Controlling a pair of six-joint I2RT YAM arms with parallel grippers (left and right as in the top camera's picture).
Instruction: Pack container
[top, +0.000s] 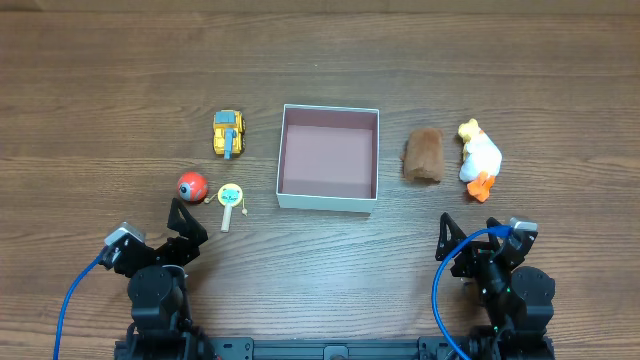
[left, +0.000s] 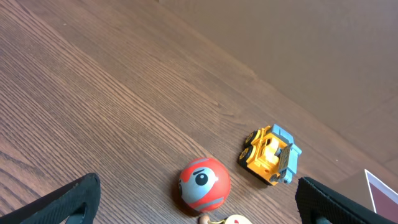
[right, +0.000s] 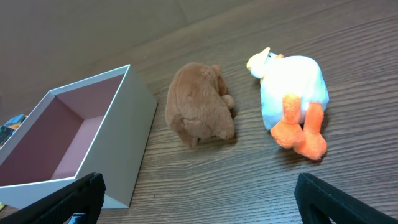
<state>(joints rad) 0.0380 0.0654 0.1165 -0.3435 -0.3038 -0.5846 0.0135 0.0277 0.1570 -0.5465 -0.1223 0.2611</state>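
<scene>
The container, a shallow square box with white walls and a pink-mauve inside, stands empty at the table's centre; it also shows in the right wrist view. Left of it lie a yellow toy truck, a red ball with a face and a small yellow paddle toy. Right of it lie a brown plush and a white duck plush with orange feet. My left gripper is open and empty just short of the ball. My right gripper is open and empty.
The wooden table spreads around the toys. Blue cables loop beside both arm bases at the front edge.
</scene>
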